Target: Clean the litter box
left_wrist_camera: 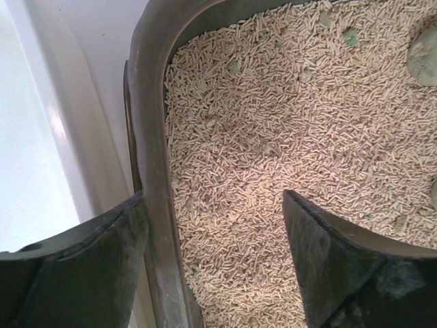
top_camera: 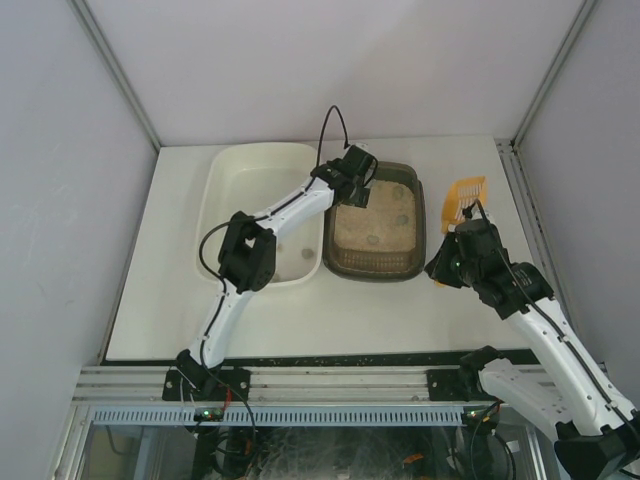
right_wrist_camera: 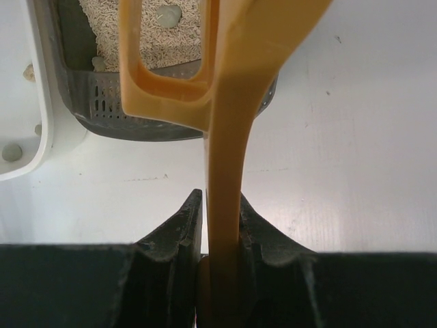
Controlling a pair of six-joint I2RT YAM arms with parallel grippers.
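Note:
The litter box (top_camera: 420, 215) is a dark brown tray with beige pellet litter and a few grey-green clumps (top_camera: 404, 217). My left gripper (top_camera: 358, 190) is open at its far left corner. In the left wrist view it (left_wrist_camera: 213, 198) straddles the box's left wall (left_wrist_camera: 147, 171), with one finger (left_wrist_camera: 82, 273) outside and the other (left_wrist_camera: 341, 260) over the litter. My right gripper (top_camera: 458, 240) is right of the box, shut on the handle of an orange slotted scoop (top_camera: 465, 197). The handle (right_wrist_camera: 225, 157) stands between its fingers (right_wrist_camera: 222, 198), above the table.
A larger white plastic tub (top_camera: 215, 200) sits directly left of the litter box, touching it, with a few small clumps (top_camera: 282, 243) inside. Its corner (right_wrist_camera: 37, 102) and the litter box's near wall (right_wrist_camera: 123, 113) show in the right wrist view. White walls enclose the table.

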